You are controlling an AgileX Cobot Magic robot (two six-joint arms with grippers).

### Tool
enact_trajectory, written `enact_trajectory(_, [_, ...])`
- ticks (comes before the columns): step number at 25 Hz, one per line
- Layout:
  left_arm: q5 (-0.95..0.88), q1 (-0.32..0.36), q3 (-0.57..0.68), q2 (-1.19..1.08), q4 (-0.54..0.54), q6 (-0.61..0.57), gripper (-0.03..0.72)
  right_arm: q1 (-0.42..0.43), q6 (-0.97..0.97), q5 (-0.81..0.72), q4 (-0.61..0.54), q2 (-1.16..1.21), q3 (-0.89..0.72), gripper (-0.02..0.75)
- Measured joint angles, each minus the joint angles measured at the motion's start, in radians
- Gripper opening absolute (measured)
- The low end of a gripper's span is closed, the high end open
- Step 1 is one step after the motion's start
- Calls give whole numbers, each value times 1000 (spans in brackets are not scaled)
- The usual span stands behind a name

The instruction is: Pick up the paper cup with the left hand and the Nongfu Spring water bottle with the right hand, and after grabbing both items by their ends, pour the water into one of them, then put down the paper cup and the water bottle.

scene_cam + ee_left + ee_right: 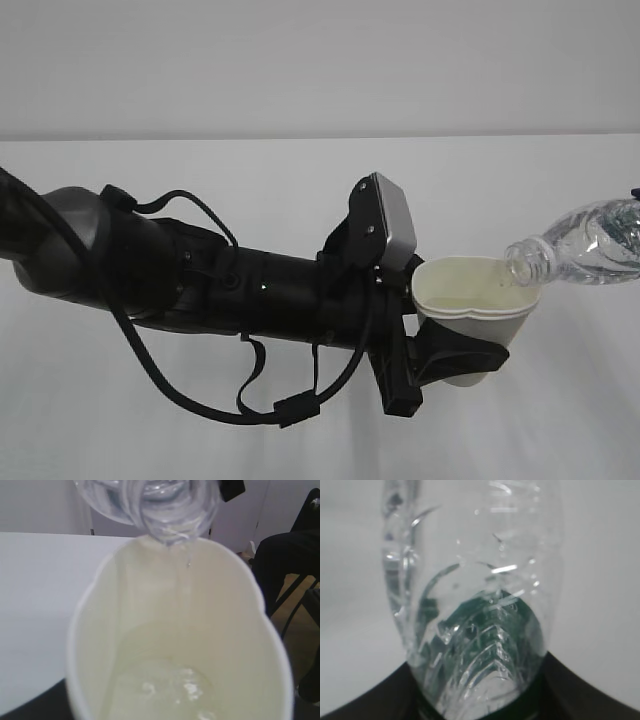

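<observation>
My left gripper (pixel 462 352) is shut on the white paper cup (pixel 474 300), its black fingers wrapped round the cup's lower half above the table. The cup's rim is squeezed slightly oval. From the right edge the clear Nongfu Spring water bottle (pixel 585 243) lies tilted, its open mouth over the cup's far rim. In the left wrist view the cup (pixel 175 630) fills the frame, with a little water (pixel 172 685) at its bottom and the bottle neck (pixel 160 510) dripping above. My right gripper (pixel 480 707) is shut on the bottle (pixel 470 595); its black fingers (pixel 365 702) flank the base.
The white table (pixel 250 180) runs back to a pale wall. My thick black left arm (pixel 200 280) with looping cables stretches across the middle of the exterior view. A dark chair-like shape (pixel 290 565) stands beyond the table on the right of the left wrist view.
</observation>
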State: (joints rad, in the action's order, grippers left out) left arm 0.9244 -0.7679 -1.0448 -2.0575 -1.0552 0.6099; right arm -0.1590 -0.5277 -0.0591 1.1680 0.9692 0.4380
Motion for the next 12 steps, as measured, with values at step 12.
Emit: enact_trajectory(12, [0,0,0,0,-1,0,390,0,0,-4,8,0,0,357])
